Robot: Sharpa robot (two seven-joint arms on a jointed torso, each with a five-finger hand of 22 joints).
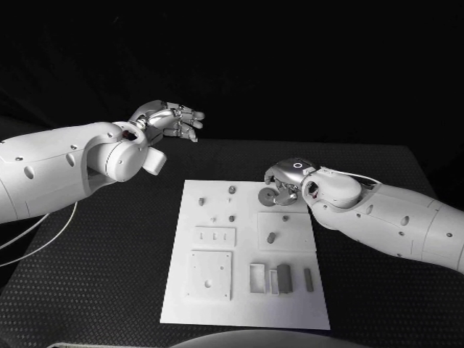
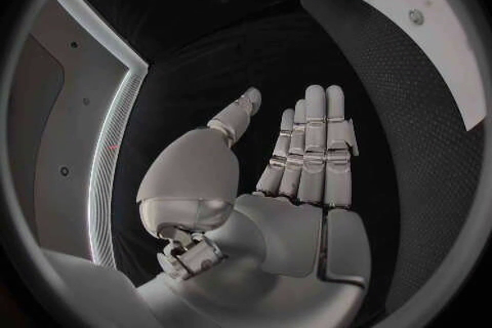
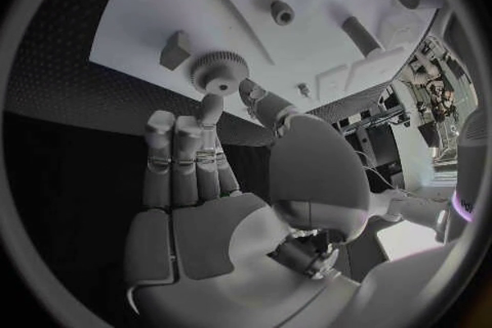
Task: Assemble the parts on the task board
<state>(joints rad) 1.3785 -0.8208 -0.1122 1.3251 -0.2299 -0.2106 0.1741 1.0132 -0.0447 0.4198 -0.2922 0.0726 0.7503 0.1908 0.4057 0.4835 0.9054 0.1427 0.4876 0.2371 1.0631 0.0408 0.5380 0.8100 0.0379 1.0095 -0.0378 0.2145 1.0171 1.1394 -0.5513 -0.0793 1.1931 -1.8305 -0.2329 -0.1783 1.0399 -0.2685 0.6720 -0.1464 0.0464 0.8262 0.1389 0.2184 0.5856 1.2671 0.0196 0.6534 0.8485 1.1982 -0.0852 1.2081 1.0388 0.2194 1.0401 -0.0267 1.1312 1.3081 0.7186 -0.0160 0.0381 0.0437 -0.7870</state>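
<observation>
Gear (image 3: 217,72) work is where I'm at right now. My right hand (image 1: 284,181) is down at the far right corner of the task board (image 1: 243,308), fingers stretched toward that toothed grey wheel. In the right wrist view a couple of fingertips (image 3: 211,108) look like they're touching its rim, thumb coming in from the other side, but I honestly can't tell if I've got it pinched or I'm just resting against it. So call it unclear, not a solid grip.

My left hand (image 1: 170,119) is off the board entirely, raised over the black table (image 1: 96,290) beyond the far left corner, fingers straight and apart, holding nothing.

Other stuff on the board: a small block (image 3: 175,49) just beside the gear, a round peg (image 3: 281,12) further in, and a row of upright rectangular pieces (image 1: 281,278) near my edge that nobody's touching.

My guess is this step is seating or picking up the gear. Next move needs a proper pinch from both sides of the rim, then a straight lift without tilting it. Teeth are slippy to hold, so it could roll away.
</observation>
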